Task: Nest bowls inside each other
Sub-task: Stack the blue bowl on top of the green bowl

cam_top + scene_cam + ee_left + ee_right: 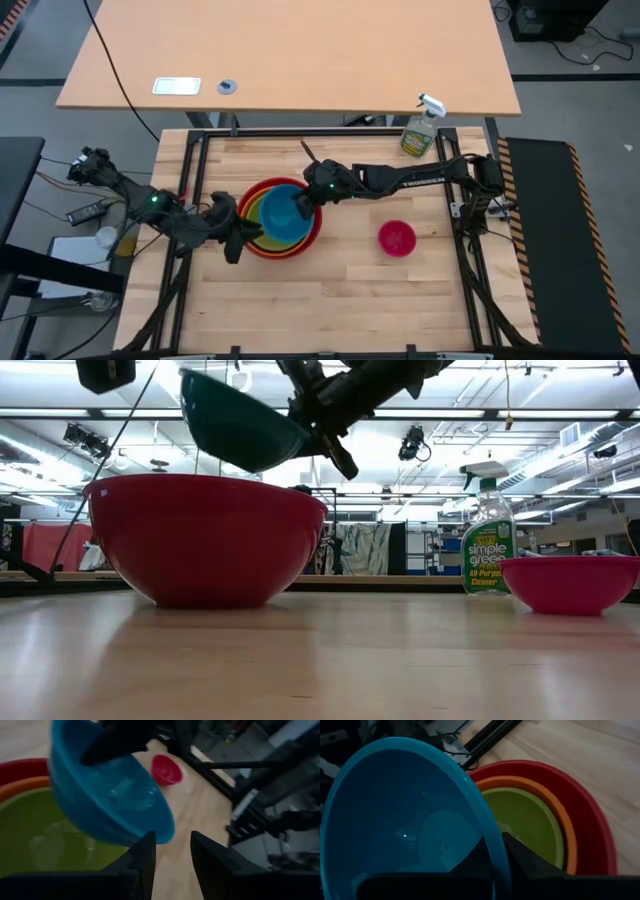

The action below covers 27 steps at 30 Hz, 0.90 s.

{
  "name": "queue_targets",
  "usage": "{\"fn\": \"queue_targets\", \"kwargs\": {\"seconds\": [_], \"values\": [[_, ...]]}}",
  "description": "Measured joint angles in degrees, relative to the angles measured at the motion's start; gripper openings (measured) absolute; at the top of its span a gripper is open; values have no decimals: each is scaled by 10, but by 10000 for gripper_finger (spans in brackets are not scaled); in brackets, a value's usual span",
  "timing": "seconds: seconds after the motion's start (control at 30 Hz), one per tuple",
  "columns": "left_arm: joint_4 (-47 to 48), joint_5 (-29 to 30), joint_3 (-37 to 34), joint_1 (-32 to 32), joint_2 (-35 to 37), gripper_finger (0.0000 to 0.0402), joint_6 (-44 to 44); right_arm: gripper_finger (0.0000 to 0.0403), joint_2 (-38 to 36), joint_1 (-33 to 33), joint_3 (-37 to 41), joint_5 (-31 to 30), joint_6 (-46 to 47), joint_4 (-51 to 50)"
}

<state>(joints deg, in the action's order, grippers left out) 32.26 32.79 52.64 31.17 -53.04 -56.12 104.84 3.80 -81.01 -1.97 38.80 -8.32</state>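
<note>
In the low view the bare wooden table (320, 660) fills the lower half of the frame. On it, left of centre, stands the red bowl (196, 540), upright and resting flat. Above it, in the upper centre, the blue bowl (238, 428) hangs tilted in the air, clear of the red bowl's rim. The right gripper (322, 422) holds it by the rim, its fingers clamped on the bowl's edge. At the right edge of that frame the pink bowl (571, 582) sits on the table, with the spray bottle (488, 538) just beside it, farther back.

From above, the red bowl (312, 238) lies a little left of the frame's centre, with the orange bowl (252, 203) inside it and the green bowl (282, 232) inside the orange one. The blue bowl (281, 207) shows over them, and the right gripper (302, 203) meets it on its right side, the arm stretching away toward the right edge of the table. The left gripper (243, 235) sits at the left side of the red bowl, its fingers apart; whether they touch the rim cannot be told. The pink bowl (397, 238) stands alone to the right of the stack, well apart from it. The spray bottle (421, 130) stands at the table's far right corner. Beyond the table, in the upper part of the frame, is a pale desk (290, 55).
</note>
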Motion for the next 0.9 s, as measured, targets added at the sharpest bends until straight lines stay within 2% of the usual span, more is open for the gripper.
{"fn": "queue_targets", "kwargs": {"seconds": [0.2, 0.37, 0.67, 0.9], "values": [[17, 1, 0, -38, 1, 126, 9, 33, 12, 9, -1, -2, -2, 2], [2, 0, 0, -53, 12, 126, 46, 33, 43, 9, -20, 1, -5, -37], [-4, 6, 1, -68, 43, 126, 69, 33, 94, 4, -114, -25, -39, -107], [0, 5, 0, -74, 51, 126, 70, 33, 167, 3, -188, -26, -71, -179]]}}
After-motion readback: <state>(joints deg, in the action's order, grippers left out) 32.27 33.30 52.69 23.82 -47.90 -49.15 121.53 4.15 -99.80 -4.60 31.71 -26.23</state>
